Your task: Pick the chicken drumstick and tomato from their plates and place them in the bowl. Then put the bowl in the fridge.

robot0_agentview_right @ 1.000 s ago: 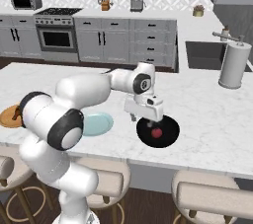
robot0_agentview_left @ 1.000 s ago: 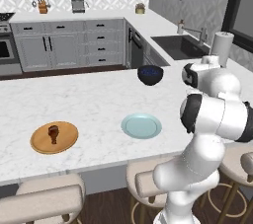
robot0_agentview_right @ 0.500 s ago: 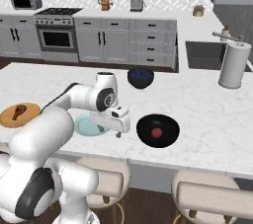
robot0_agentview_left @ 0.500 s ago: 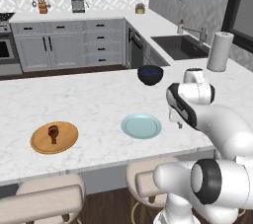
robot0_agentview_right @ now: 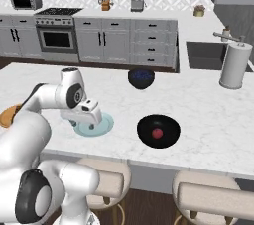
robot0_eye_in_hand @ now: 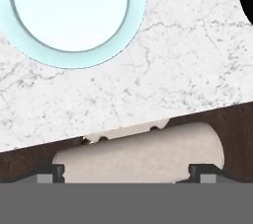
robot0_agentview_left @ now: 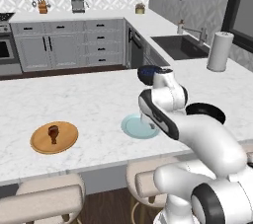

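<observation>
Marble-patterned white worktop (robot0_agentview_left: 89,104), matte and veined, is carrying every item you are working with.

- Tomato (robot0_agentview_right: 158,133): small glossy red ball, sitting inside the black bowl (robot0_agentview_right: 158,131), a round deep vessel near the front edge.
- Blue-green plate (robot0_eye_in_hand: 71,13): pale, rimmed, flat and bare.
- Chicken drumstick (robot0_agentview_left: 53,132): small, brown, tapering, resting on the tan wooden plate (robot0_agentview_left: 54,137), well apart from the bowl.
- End effector (robot0_agentview_right: 92,115): hanging over the blue-green plate with its fingers spread wide and nothing between them.
- Second dark bowl (robot0_agentview_right: 141,78): sitting farther back; leave it alone.

Step in hand, by my reading: you are heading for the drumstick. Keep travelling toward the wooden plate, stay spread, centre over the meaty end rather than the thin bone, and descend straight so the rounded piece is not rolling away from the pads.
</observation>
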Tool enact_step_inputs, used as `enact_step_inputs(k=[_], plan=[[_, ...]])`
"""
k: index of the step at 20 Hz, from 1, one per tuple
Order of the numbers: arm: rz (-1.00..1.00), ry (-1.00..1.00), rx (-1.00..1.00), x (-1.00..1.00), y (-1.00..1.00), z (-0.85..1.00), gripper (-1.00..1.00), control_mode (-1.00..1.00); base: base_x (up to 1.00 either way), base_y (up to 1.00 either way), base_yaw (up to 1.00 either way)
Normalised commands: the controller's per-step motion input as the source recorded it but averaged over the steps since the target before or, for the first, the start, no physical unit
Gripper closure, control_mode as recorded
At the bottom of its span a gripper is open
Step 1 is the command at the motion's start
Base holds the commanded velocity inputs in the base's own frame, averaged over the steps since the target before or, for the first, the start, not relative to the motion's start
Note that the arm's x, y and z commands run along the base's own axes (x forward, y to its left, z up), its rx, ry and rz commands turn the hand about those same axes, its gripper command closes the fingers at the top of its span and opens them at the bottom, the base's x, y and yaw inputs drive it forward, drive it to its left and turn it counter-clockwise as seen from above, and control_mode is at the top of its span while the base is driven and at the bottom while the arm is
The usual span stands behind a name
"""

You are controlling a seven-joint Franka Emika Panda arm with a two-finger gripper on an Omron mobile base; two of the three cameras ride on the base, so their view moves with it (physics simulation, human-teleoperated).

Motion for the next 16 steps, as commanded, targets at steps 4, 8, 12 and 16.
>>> enact_step_inputs(k=[4,8,12,16], plan=[[0.12,0.04,0.00,0.68,1.00,0.00,-1.00,-1.00,0.00,0.00,0.00],[0.15,-0.04,0.00,0.39,1.00,-0.04,-1.00,-1.00,0.00,0.00,0.00],[0.06,-0.07,0.00,0.54,1.00,-0.09,-1.00,-1.00,0.00,0.00,0.00],[0.05,-0.01,0.00,0.70,1.00,0.00,-1.00,-1.00,0.00,0.00,0.00]])
